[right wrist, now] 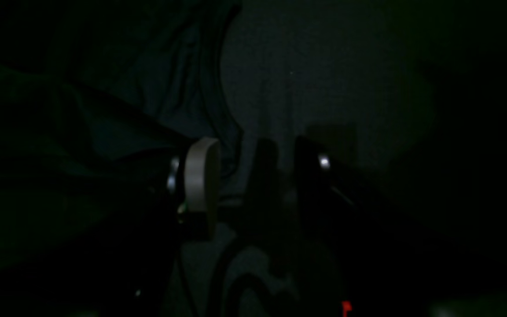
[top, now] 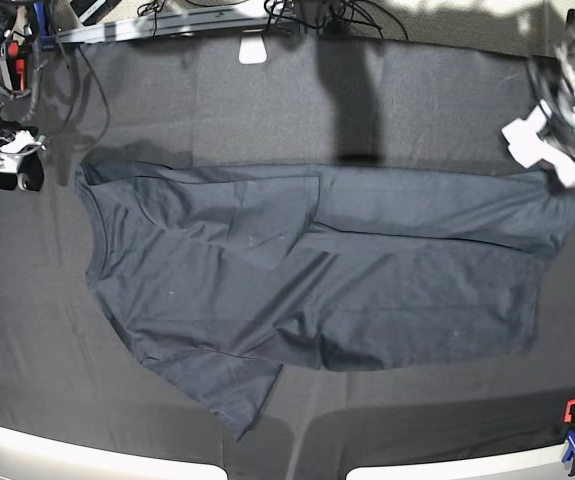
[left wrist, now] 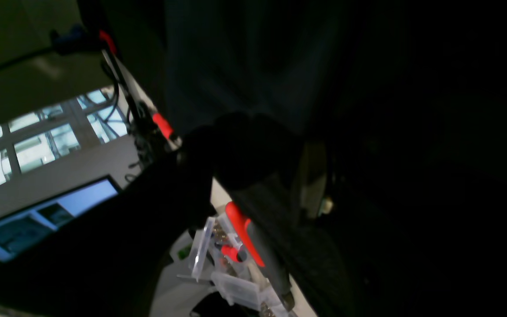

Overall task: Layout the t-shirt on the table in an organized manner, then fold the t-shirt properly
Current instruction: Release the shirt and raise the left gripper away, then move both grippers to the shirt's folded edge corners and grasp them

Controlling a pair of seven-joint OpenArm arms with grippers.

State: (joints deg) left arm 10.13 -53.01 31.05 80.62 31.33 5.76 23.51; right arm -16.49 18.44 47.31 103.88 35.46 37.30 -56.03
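Two stages on my sheet: layout mostly done, folding barely begun. T-shirt [top: 307,270] lies spread sideways across bench [top: 167,95], one sleeve doubled over chest, lower sleeve splayed. Cloth dark, faintly sheeny, creased; bench cover matte black. Left claw [top: 557,150] at hem corner, right claw [right wrist: 240,176] beside collar end: both gaping, seemingly holding nothing; wrist views murky.

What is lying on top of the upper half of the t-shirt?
One sleeve is folded inward over the t-shirt, lying on its chest near the middle. The cloth under that flap is covered and cannot be seen. The table shows all around the shirt.
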